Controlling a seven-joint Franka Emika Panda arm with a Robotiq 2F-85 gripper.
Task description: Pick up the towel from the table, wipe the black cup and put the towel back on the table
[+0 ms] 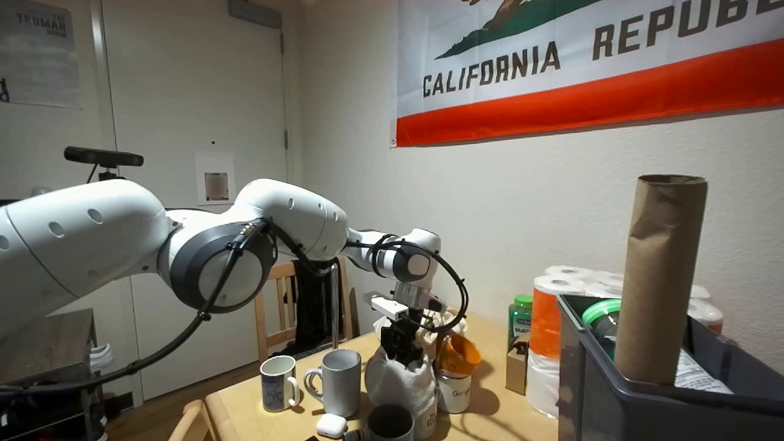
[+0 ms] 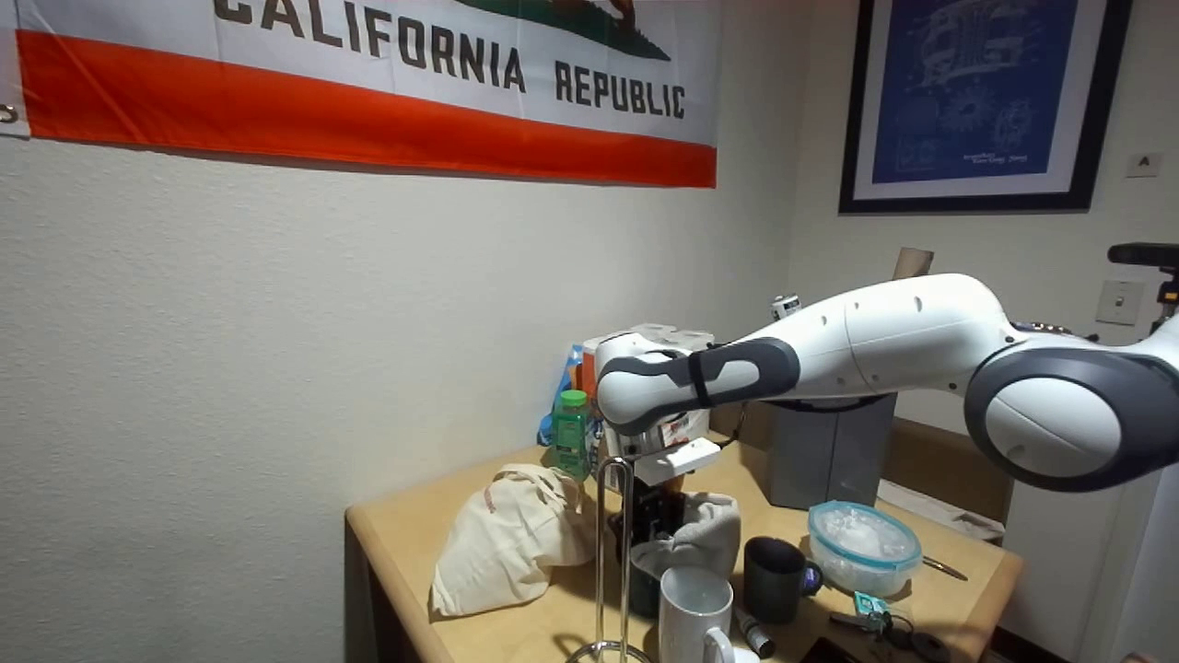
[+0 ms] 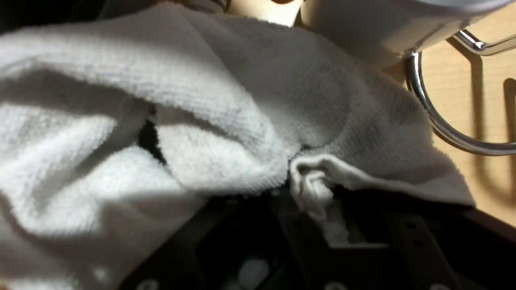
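Observation:
The whitish towel [image 1: 398,383] is bunched around the fingers of my gripper [image 1: 403,354]; it also shows in an exterior view [image 2: 705,534]. In the wrist view a fold of the towel [image 3: 314,187] runs between the dark fingers [image 3: 342,225], and my gripper is closing on it. The towel hangs low over the table, draped at a dark cup [image 2: 645,594] that it partly covers. A black cup [image 2: 774,580] stands upright beside the towel; it also shows in an exterior view [image 1: 390,422]. I cannot tell whether the towel touches this black cup.
A white mug [image 2: 695,612], a patterned mug [image 1: 280,384], a Google cup [image 1: 454,393] and an orange cup [image 1: 460,355] stand close around. A metal stand [image 2: 612,552], cloth bag [image 2: 511,552], teal-lidded container [image 2: 864,552] and grey bin [image 1: 612,392] are on the table.

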